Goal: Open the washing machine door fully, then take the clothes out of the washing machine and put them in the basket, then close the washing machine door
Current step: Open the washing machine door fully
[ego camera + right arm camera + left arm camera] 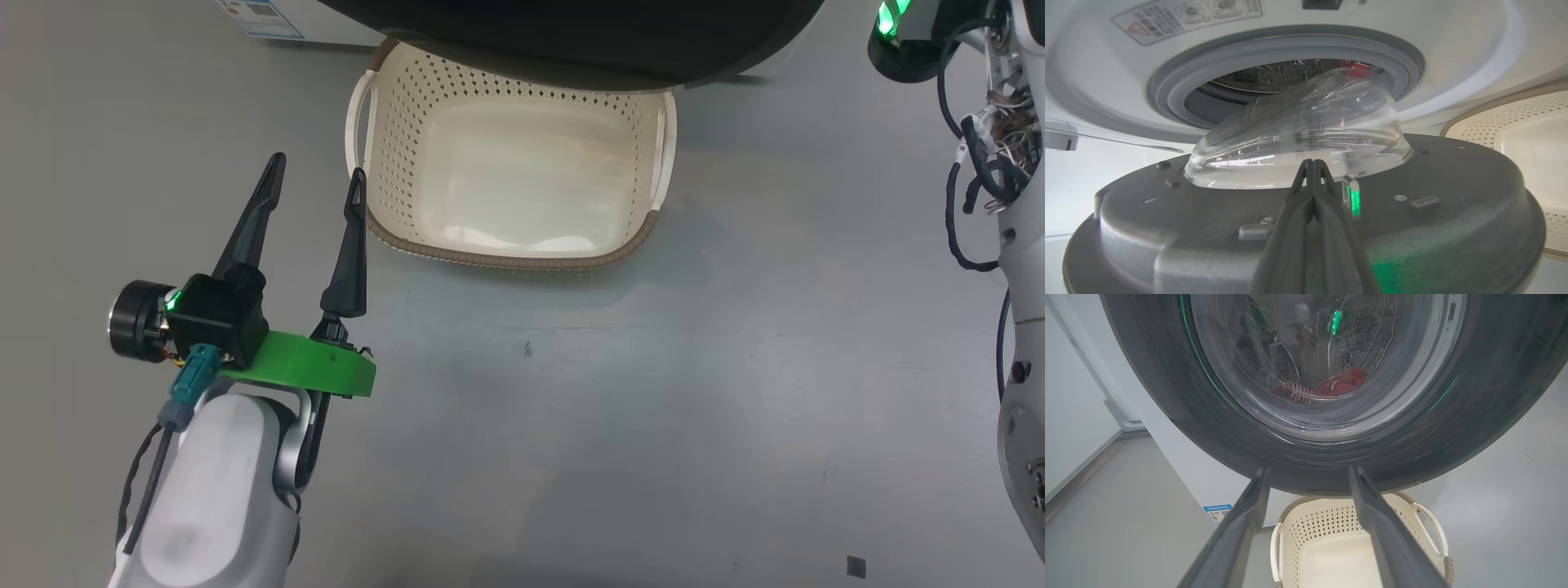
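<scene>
You've got the washing machine (1453, 61) at 12 o'clock, the washing machine door (571, 41) only part-open above the basket (506, 260), clothes (1331, 386) inside, left gripper (317, 163) spread empty at 9 o'clock, right gripper (1312, 163) pinched closed against the door's inner face, likely to slip off mid-push.

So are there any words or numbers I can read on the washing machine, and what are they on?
Nothing can be quoted: every text is too small or blurred.
The blue sticker at the lower corner of the washing machine: tiny print, unreadable.
The white label by the grey seal: a red triangle sign shows, but its words are blurred.
</scene>
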### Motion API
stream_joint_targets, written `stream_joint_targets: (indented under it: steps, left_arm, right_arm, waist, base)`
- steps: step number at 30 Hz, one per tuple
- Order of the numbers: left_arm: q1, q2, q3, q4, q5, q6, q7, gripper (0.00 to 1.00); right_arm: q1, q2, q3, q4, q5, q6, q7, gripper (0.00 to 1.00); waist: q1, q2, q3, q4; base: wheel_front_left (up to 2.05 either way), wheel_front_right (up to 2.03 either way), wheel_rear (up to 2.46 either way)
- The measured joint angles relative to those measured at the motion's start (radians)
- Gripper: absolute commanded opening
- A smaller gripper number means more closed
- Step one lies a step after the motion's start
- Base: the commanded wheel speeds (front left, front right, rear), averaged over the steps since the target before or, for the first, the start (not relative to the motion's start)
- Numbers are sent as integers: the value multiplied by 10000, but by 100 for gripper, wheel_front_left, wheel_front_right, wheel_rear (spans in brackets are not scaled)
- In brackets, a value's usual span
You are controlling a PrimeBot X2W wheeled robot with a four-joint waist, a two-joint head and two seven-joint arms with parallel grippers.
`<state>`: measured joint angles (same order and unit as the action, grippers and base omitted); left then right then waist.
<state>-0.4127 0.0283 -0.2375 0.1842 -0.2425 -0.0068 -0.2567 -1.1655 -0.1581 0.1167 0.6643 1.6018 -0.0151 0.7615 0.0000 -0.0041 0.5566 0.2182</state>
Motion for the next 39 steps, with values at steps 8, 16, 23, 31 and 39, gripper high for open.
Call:
stream_joint_targets:
  steps: [8, 16, 23, 31, 39]
  left_arm:
    - [36, 0, -13, 115, 81, -40, 0, 100]
    - [258, 0, -21, 242, 81, -40, 0, 100]
    - [322, 0, -56, 282, 81, -42, 0, 100]
    - [455, 0, -107, 295, 81, -44, 0, 100]
    - [486, 0, -127, 295, 79, -44, 0, 100]
  right_arm:
    - [501, 117, 105, 21, 207, 280, 405, 0]
    - [1012, 357, 280, 27, 368, 495, 708, 0]
    - [1312, 464, 368, 29, 431, 583, 782, 0]
    - [1484, 493, 244, -8, 453, 681, 606, 0]
    - [1716, 495, -278, -130, 447, 965, -92, 0]
  waist:
    - [0, 0, -307, -79]
    - [0, 0, -638, -110]
    - [0, 0, -885, -145]
    - [-1, 0, -1048, -162]
    - [-1, 0, -1164, -186]
  base:
    - [0, 0, 0]
    - [0, 0, 0]
    - [0, 0, 0]
    - [0, 0, 0]
    - [0, 0, 0]
